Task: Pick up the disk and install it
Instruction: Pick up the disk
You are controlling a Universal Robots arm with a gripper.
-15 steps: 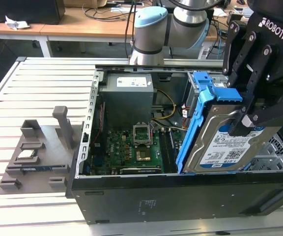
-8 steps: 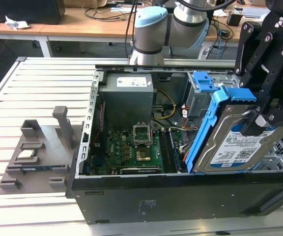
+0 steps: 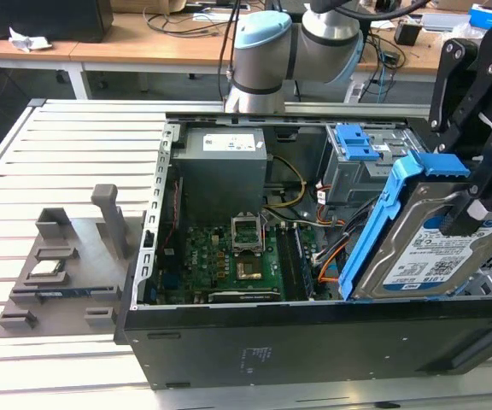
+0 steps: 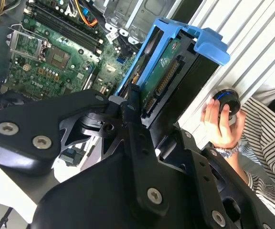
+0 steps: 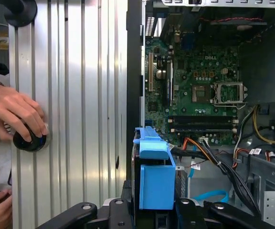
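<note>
Shows the disk, silver with a white-and-blue label and framed by a blue carrier bracket; held aloft and tilted over the open computer case, at the exterior view's right, just beside the grey drive cage. Pinched across its two broad faces by the black gripper, fingers pressed onto it near one end. Looks down, in the first wrist view, past the bracket's end toward the green motherboard inside the case.

Likely to feel stiff, dense and fairly heavy for its size; probably slippery on the smooth metal faces; fragile against knocks, with bare circuit board and connector showing on the underside in the second wrist view. Best taken by the flat faces or the bracket's long rails, away from the connector.

Set on a pale slatted metal table; near the exterior view's left, a grey fixture with small parts; behind, wooden desks strewn with cables. Includes a person's hand resting on a round black knob on the slats, well apart from the case; striped sleeve alongside.
</note>
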